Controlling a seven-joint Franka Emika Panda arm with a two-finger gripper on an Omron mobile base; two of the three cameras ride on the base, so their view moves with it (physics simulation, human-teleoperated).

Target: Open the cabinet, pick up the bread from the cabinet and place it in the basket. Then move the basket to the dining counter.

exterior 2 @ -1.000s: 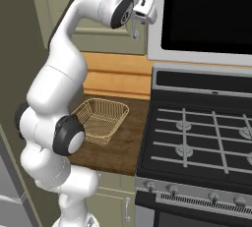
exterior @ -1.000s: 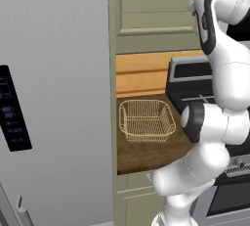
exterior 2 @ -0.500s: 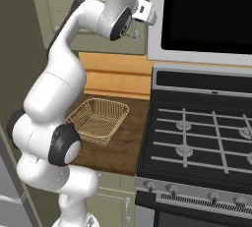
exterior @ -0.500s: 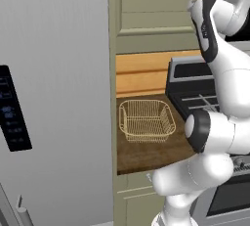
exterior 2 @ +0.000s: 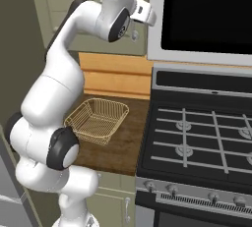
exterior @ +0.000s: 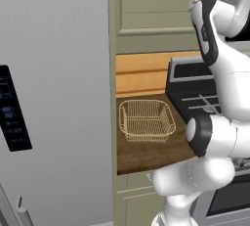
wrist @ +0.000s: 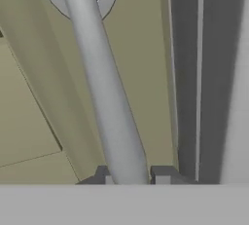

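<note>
- Left base view: the basket [exterior: 146, 120] sits on the dark wood counter [exterior: 146, 154], between the grey fridge [exterior: 53, 98] and the stove [exterior: 195, 95]. It has nothing in it. The cabinet [exterior: 161, 12] hangs above, with its door closed. The white arm reaches up to it.
- Right base view: the arm bends up to the cabinet's [exterior 2: 74, 5] door, beside the black microwave [exterior 2: 206, 14]. The basket [exterior 2: 97, 119] rests on the counter [exterior 2: 125, 142] left of the stove [exterior 2: 197, 137].
- Hand view: the claw [wrist: 132, 174] has one tip on each side of the cabinet's silver handle [wrist: 104, 87]. The tips sit tight against it, pinching it.
</note>
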